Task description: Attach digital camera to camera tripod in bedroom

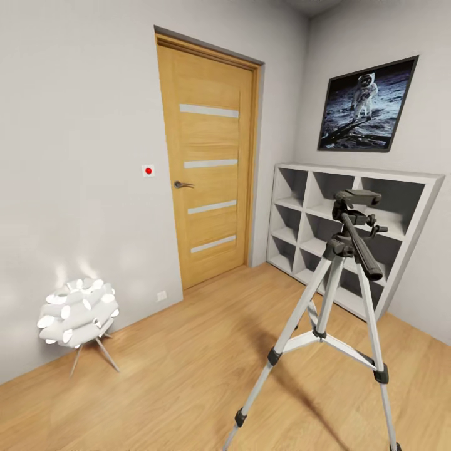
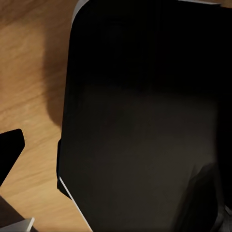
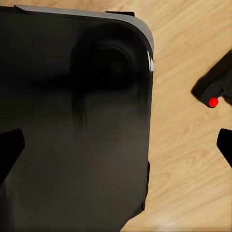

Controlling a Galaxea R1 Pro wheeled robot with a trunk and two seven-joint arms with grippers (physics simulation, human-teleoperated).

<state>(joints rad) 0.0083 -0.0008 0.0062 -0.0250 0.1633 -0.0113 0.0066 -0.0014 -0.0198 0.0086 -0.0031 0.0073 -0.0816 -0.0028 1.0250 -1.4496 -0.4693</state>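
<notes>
A: What does the head view take in, biggest thing first?

B: The bedroom: light grey walls, a wood-plank floor [image 1: 188, 369], a wooden door [image 1: 210, 166] with a metal handle, and a white cube shelf [image 1: 351, 232] against the right wall under an astronaut picture [image 1: 366, 105]. The camera tripod [image 1: 341, 294] stands on the floor in front of the shelf, silver legs spread, black head on top with its pan handle slanting down.

A: And the small white thing?

B: A lamp [image 1: 78, 313] on thin legs, near the left wall.

A: Where is the digital camera?

B: In the right wrist view, the digital camera [image 3: 215, 87] lies on the planks, a black shape with a red dot, cut off by the frame edge. It sits beside a large dark rounded body [image 3: 77, 125], which looks like the robot's own base.

A: The fingers?

B: The right gripper [image 3: 116, 145] shows two dark tips at opposite edges, spread wide, holding nothing. Of the left gripper [image 2: 9, 152] one dark tip is visible, so I cannot tell its spread.
</notes>
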